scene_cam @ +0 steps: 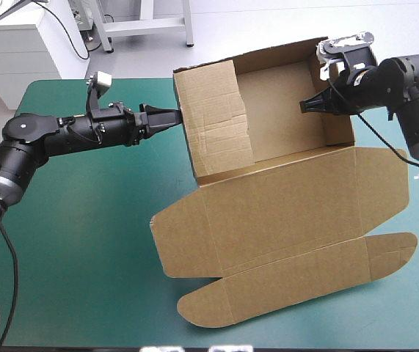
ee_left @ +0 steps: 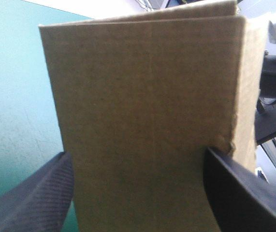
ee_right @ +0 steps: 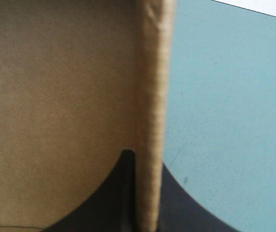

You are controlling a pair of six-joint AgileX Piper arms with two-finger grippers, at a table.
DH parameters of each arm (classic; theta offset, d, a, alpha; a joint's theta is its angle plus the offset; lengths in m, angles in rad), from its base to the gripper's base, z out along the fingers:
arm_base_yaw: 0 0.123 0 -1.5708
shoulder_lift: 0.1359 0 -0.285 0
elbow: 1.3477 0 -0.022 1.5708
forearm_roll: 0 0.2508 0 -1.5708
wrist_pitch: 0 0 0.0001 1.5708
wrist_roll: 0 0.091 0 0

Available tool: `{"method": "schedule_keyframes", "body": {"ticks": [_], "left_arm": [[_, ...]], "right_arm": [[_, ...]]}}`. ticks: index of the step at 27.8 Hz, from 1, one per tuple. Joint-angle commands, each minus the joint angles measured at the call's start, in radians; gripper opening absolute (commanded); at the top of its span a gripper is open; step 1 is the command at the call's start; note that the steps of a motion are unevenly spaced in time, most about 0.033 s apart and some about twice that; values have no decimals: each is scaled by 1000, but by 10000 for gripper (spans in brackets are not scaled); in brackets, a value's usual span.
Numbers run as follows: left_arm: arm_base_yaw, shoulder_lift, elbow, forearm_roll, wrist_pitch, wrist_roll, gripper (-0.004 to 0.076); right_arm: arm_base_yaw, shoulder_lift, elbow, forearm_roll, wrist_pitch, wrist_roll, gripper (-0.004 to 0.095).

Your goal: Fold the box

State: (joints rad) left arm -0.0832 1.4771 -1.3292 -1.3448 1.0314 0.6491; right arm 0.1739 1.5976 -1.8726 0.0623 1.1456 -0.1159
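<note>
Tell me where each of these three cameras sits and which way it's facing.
High view: above and behind the robot, looking down at the box held above the table; left gripper and right gripper show.
Left wrist view: above that wrist, facing a box wall; its open fingers show.
Right wrist view: above that wrist, along a wall edge pinched between its fingers.
All share the box.

Teal-green table cover

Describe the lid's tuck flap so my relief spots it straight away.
The brown box is held open above the teal-green table, tray far, lid flat toward the near edge. The tuck flap is the lid's nearest strip: long, narrow, round-ended, unlike the short side flaps.
</note>
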Motion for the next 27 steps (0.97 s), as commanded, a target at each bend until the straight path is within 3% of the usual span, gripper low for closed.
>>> {"method": "schedule_keyframes", "body": {"ticks": [1, 19, 27], "left_arm": [[-4, -41, -24, -112, 44, -6, 556], [-4, -41, -24, -197, 145, -35, 556], [-4, -38, -24, -181, 107, -31, 549]], "right_arm": [[-1, -39, -30, 26, -48, 0, -15], [-1, -22, -30, 18, -27, -4, -15], [-1, -20, -30, 29, -28, -4, -15]]}}
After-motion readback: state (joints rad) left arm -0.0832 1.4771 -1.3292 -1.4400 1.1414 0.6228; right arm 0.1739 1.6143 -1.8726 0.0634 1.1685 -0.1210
